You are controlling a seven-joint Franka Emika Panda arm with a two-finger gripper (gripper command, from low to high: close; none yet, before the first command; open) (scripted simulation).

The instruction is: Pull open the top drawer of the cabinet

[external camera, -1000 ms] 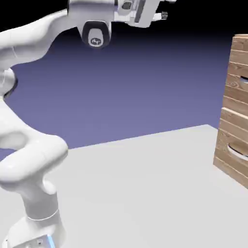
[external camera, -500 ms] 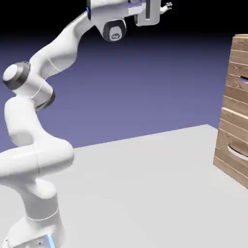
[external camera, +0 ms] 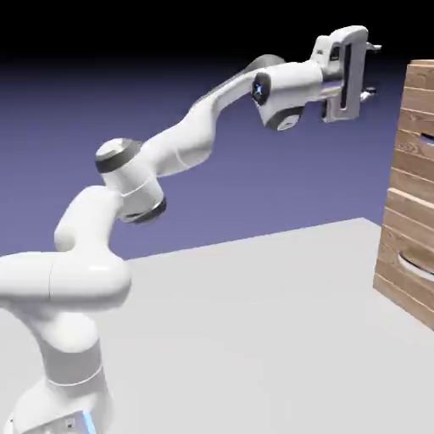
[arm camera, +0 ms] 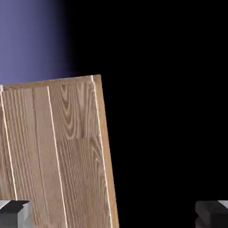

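Arm swung round to face the cabinet

Worktop lies bare in the near ground. Above it the arm has unfolded from its high, folded pose of a second ago and now stretches rightward, carrying the end effector level, close to the cabinet at the right but not touching. Its jaws stand fully apart, holding nothing. The top drawer sits shut, high on the cabinet's front; its handle is not clearly visible. Judged from this, approach is nearly done and aligning with the handle comes next
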